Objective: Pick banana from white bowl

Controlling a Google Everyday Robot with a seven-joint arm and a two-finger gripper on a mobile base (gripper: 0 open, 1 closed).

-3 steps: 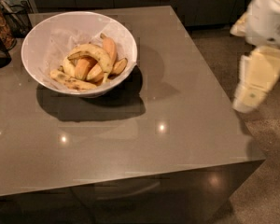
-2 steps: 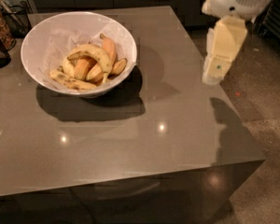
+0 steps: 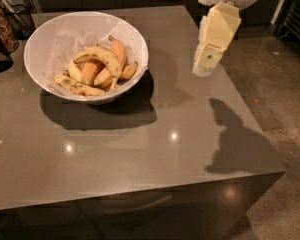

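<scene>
The white bowl (image 3: 47,39) stands on the far left part of the grey table (image 3: 140,154). The arched pale-yellow banana (image 3: 104,55) lies on top of the pile in it, curving over two or three orange-toned bananas (image 3: 119,51). A flatter spotted yellow banana (image 3: 77,87) lies at the bowl's front. My gripper (image 3: 204,66) hangs on the cream arm above the table's right side. It is well to the right of the bowl, apart from it, and holds nothing that I can see.
A dark wire basket (image 3: 15,11) and a brown patterned object (image 3: 0,26) sit at the far left edge. The table's right edge (image 3: 255,119) drops to speckled floor (image 3: 285,99). Dark cabinets stand behind.
The arm has swung left, from beside the table's right edge to above its right side, closer to the bowl. The bowl and bananas have not moved.
</scene>
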